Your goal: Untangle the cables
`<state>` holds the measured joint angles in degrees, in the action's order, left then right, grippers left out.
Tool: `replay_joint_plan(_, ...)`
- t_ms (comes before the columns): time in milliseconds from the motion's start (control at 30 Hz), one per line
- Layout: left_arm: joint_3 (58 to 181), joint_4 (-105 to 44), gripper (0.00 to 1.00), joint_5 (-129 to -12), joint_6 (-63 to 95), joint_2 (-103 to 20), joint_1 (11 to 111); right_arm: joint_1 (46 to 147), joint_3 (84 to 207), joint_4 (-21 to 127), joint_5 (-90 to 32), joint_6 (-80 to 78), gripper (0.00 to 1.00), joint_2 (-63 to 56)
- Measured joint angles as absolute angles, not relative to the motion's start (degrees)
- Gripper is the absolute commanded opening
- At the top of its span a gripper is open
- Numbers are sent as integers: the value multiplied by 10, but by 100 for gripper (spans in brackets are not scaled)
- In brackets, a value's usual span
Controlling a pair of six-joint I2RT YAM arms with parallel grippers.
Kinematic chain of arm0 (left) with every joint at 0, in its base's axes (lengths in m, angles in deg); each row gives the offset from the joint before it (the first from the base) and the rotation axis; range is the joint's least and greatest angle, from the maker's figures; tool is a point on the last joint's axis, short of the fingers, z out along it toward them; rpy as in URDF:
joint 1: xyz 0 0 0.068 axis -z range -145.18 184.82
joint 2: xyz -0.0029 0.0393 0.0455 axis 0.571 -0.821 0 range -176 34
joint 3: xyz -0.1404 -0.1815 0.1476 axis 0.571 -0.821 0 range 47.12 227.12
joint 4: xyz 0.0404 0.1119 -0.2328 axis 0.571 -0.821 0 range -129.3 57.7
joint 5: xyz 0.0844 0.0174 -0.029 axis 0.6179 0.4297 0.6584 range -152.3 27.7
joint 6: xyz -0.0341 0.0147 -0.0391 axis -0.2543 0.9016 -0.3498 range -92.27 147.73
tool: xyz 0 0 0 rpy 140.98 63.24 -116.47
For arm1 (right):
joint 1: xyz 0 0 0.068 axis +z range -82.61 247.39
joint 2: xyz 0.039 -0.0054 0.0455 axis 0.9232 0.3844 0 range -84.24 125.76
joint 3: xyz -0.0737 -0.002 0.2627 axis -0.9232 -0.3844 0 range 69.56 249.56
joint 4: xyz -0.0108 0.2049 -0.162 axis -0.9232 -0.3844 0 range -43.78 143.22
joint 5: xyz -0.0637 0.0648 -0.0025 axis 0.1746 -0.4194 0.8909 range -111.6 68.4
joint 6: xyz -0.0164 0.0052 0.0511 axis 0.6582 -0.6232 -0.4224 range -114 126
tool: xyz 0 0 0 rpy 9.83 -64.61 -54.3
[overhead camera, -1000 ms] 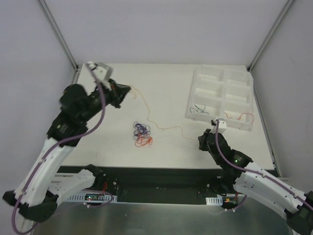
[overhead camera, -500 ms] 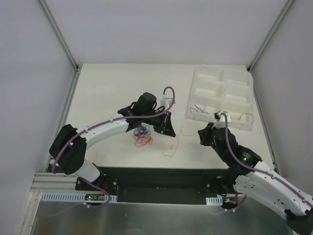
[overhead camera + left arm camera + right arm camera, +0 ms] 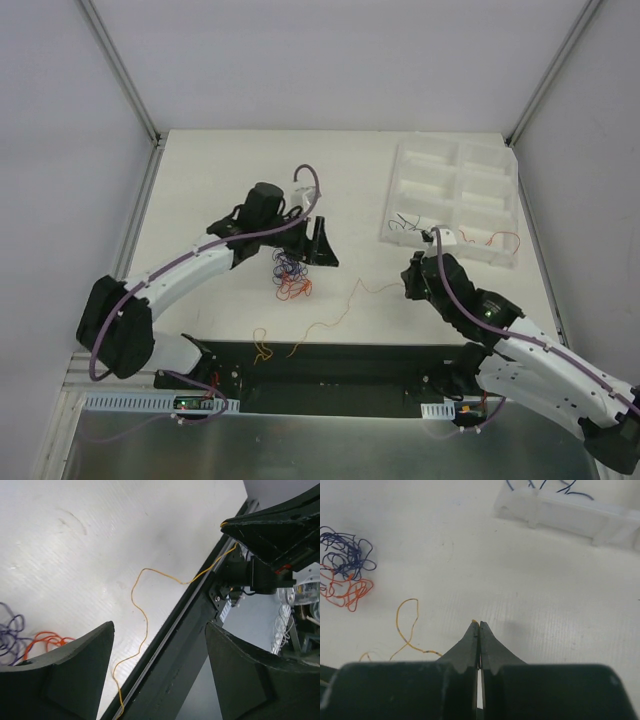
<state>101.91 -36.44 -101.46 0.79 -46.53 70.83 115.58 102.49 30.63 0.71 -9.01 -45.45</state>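
Observation:
A small knot of purple-blue and red cables [image 3: 290, 275] lies mid-table, also seen in the right wrist view as the knot [image 3: 345, 570]. One long orange cable [image 3: 335, 318] runs from my right gripper [image 3: 408, 282] across the table and over the front edge. My right gripper [image 3: 479, 624] is shut, with the orange cable's end showing at its tips. My left gripper [image 3: 325, 250] hovers just right of the knot. In its wrist view the left gripper [image 3: 159, 627] stands open and empty above the orange cable [image 3: 142, 615].
A white compartmented tray [image 3: 460, 195] sits at the back right, with a black wire [image 3: 405, 222] and a red wire [image 3: 495, 238] in its near compartments. The black front rail [image 3: 330, 355] borders the table's near edge. Walls and frame posts close in the sides.
My left arm swung from the far left to the middle, then opened and let go of the orange cable. That cable now lies slack toward the front edge. My right gripper stayed shut.

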Motion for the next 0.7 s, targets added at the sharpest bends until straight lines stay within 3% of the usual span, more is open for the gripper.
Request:
replay_joint_plan(267,1040,-430,78,-1007,49,-290,632,1145,1150,233,103,-35,0,-452)
replay_joint_plan(533,1166,-483,77,-1008,98,-293,632,1120,1346,188,156,75,0,-378)
replay_joint_plan(700,1191,-493,76,-1003,126,-308,632,1120,1347,185,144,106,0,-353)
